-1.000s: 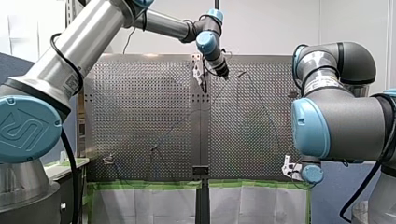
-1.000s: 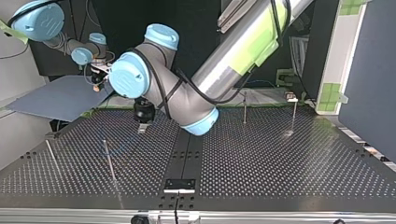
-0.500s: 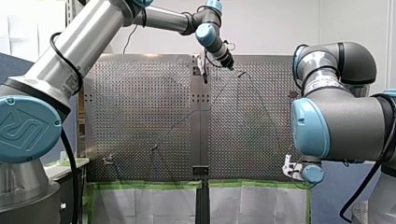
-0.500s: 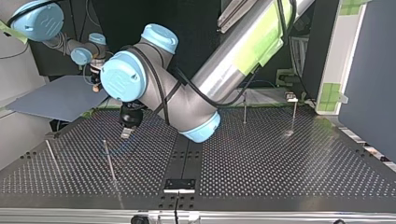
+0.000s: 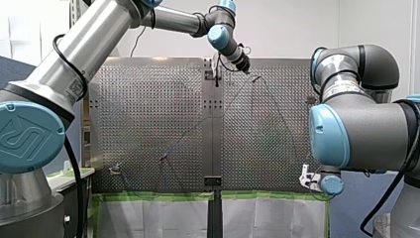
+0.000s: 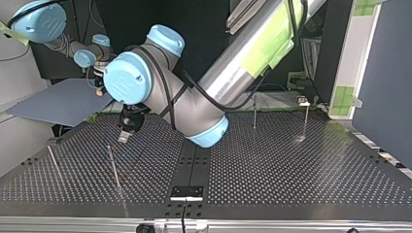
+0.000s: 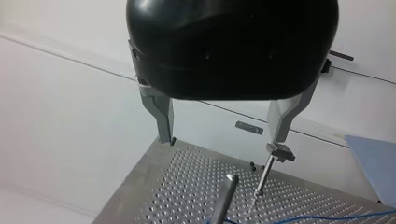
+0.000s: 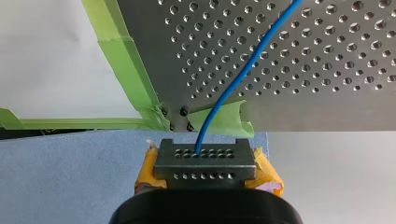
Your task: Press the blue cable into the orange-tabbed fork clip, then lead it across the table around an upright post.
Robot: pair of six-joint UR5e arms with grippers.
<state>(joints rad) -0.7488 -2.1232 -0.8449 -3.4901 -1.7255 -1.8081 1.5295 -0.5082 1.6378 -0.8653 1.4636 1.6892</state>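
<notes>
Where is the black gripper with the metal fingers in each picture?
Front view: my left arm's black, metal-fingered gripper, top middle.
Top view: gripper left of middle, above the perforated metal table.
Left wrist view: its fingers, open, above that table.
Right wrist view: not in it.
Shared landmark: the perforated table.

Perforated metal table [image 6: 291, 170]: the top view's right half is open plate, broken only by two slim upright posts [image 6: 254, 112] near the far edge, with a gap between them.

Centre blocked: my left arm's grey-and-blue elbow [image 6: 194, 114] hangs low over the middle strip.

Top view's left: two thin slanted metal rods [image 6: 115, 170], with a lane between them. Black left gripper [image 6: 124, 137], metal fingers spread, sits near the inner rod. In the left wrist view that rod [image 7: 223, 198] stands ahead of the gap.

Thin blue cable [image 8: 243, 74] crosses the plate to the yellow-padded right gripper [image 8: 204, 151], which is clamped on it off the table's corner.
</notes>
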